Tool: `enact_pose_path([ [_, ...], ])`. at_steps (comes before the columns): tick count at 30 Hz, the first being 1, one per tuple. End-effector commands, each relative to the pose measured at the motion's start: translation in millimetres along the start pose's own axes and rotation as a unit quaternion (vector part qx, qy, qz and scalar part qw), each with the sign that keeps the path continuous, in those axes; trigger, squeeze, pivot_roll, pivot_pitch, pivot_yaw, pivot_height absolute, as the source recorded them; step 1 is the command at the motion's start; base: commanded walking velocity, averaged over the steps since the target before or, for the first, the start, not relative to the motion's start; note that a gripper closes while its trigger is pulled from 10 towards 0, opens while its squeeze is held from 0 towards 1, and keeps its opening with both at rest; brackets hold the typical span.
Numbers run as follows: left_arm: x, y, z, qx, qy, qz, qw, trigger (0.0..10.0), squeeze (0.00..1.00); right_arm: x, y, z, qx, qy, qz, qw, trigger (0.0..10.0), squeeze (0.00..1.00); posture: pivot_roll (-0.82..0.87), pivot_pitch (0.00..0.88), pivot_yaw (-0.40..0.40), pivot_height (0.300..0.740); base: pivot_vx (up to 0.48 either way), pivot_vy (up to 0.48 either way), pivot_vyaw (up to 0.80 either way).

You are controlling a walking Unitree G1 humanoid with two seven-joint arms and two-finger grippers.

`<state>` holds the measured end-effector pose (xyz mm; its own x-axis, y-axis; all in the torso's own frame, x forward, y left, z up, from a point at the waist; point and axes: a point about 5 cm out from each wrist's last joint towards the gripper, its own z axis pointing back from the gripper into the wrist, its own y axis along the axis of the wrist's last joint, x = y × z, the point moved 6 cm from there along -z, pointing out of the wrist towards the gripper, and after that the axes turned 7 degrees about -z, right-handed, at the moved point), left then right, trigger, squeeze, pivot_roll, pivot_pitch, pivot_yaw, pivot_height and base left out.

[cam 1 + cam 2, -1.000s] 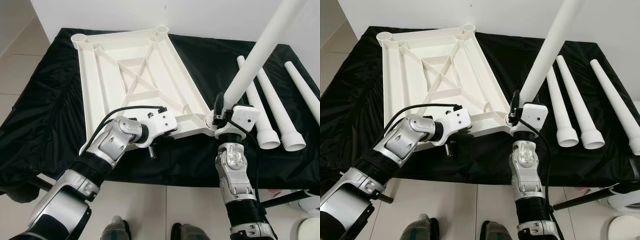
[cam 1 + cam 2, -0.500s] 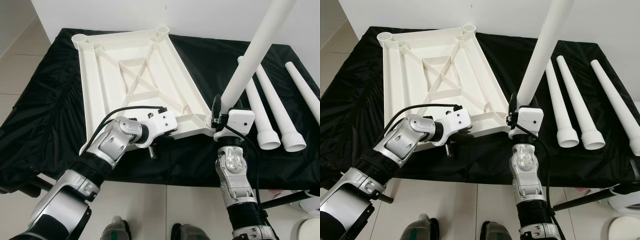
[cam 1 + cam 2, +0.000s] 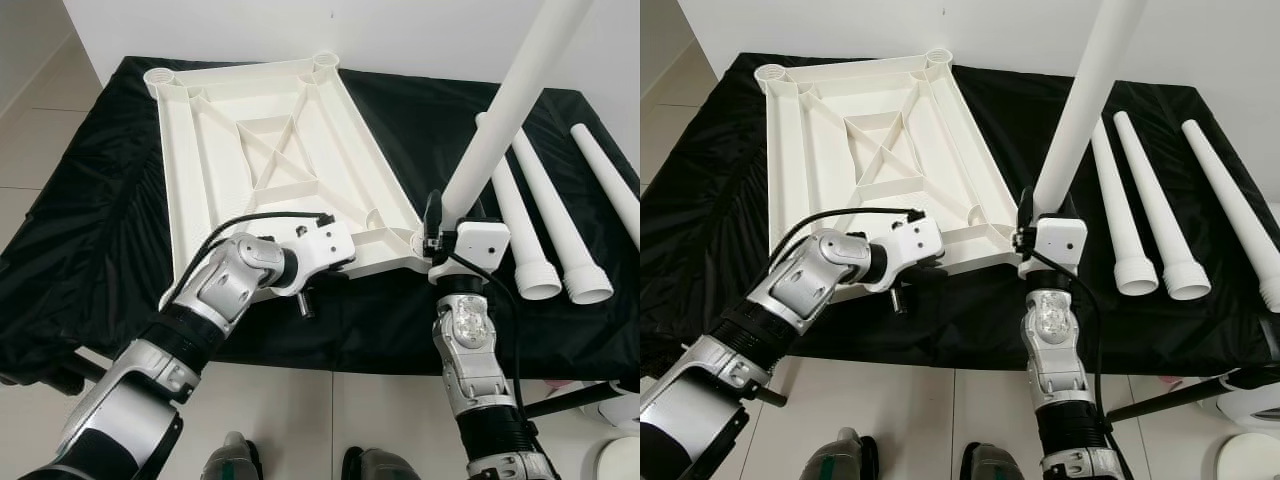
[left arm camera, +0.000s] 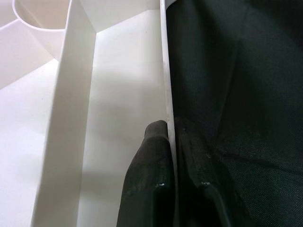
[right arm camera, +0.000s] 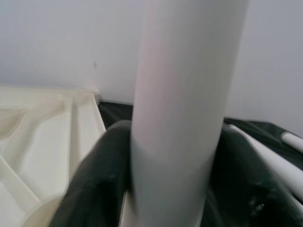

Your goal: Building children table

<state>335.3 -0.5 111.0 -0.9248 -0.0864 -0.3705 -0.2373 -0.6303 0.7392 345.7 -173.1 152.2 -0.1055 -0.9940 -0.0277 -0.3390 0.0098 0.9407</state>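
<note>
A white plastic tabletop lies upside down on a black cloth, its ribs facing up. My left gripper is shut on the tabletop's near rim, one black finger inside and one outside. My right gripper is shut on a long white table leg, holding it upright over the tabletop's near right corner socket. In the right wrist view the leg stands between both black fingers. Three more white legs lie side by side on the cloth at the right.
The black cloth covers a low table against a white wall. Empty corner sockets sit at the tabletop's far end. Tiled floor lies below, with my feet near the table's front edge.
The leg in my right gripper has stayed about where it was, over the near right corner socket. The left gripper has kept its hold on the rim.
</note>
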Motion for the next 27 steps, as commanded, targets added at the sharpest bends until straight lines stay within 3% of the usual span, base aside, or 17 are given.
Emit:
enact_pose_path([
  [1,-8.1,-15,7.8,-0.025,0.028,0.008,0.999,10.0,0.00,49.6,-58,32.6,-0.127,-0.074,0.035,0.988,10.0,0.00,-0.01,0.116,0.022,0.740,0.000,0.000,0.00],
  [2,-8.1,-15,7.7,-0.026,0.029,0.009,0.999,10.0,0.00,49.8,-57,31.5,-0.124,-0.071,0.031,0.989,10.0,0.69,-0.01,0.116,0.020,0.740,0.000,0.000,0.00],
  [3,-8.1,-15,7.6,-0.026,0.029,0.009,0.999,10.0,0.00,50.0,-55,30.0,-0.119,-0.069,0.028,0.990,10.0,0.82,-0.01,0.116,0.019,0.740,0.000,0.000,0.00],
  [4,-8.1,-15,7.6,-0.026,0.029,0.009,0.999,10.0,0.00,50.0,-55,30.0,-0.119,-0.069,0.028,0.990,10.0,0.82,-0.01,0.116,0.019,0.740,0.000,0.000,0.00],
  [5,-8.1,-16,7.5,-0.026,0.029,0.010,0.999,10.0,0.00,50.1,-53,28.4,-0.115,-0.067,0.029,0.991,10.0,0.71,-0.01,0.116,0.019,0.740,0.000,0.000,0.00],
  [6,-8.1,-16,7.5,-0.026,0.029,0.010,0.999,10.0,0.00,50.1,-53,28.4,-0.115,-0.067,0.029,0.991,10.0,0.71,-0.01,0.116,0.019,0.740,0.000,0.000,0.00],
  [7,-8.3,-15,7.5,-0.026,0.030,0.010,0.999,10.0,0.00,50.0,-52,27.2,-0.114,-0.065,0.028,0.991,10.0,0.13,-0.01,0.115,0.017,0.740,0.000,0.000,0.00],
  [8,-8.4,-16,7.5,-0.026,0.030,0.010,0.999,10.0,0.00,49.6,-51,26.1,-0.112,-0.063,0.027,0.991,10.0,0.00,-0.01,0.113,0.017,0.740,0.000,0.000,0.00],
  [15,-9.1,-15,7.3,-0.025,0.032,0.010,0.999,10.0,0.00,47.9,-47,21.9,-0.102,-0.055,0.025,0.993,10.0,0.00,-0.01,0.112,0.016,0.740,0.000,0.000,0.00],
  [16,-9.1,-15,7.2,-0.025,0.032,0.010,0.999,10.0,0.00,47.5,-44,20.2,-0.093,-0.053,0.015,0.994,4.6,0.00,-0.01,0.111,0.016,0.740,0.000,0.000,0.00],
  [17,-9.2,-15,7.2,-0.025,0.032,0.010,0.999,10.0,0.00,44.3,-42,19.6,-0.088,-0.043,0.001,0.995,0.0,0.00,-0.01,0.111,0.017,0.740,0.000,0.000,0.00],
  [27,-10.3,-15,7.4,-0.025,0.034,0.011,0.999,10.0,0.00,38.3,-36,12.7,-0.074,-0.028,-0.019,0.997,0.0,0.00,-0.01,0.107,0.015,0.740,0.000,0.000,0.00],
])
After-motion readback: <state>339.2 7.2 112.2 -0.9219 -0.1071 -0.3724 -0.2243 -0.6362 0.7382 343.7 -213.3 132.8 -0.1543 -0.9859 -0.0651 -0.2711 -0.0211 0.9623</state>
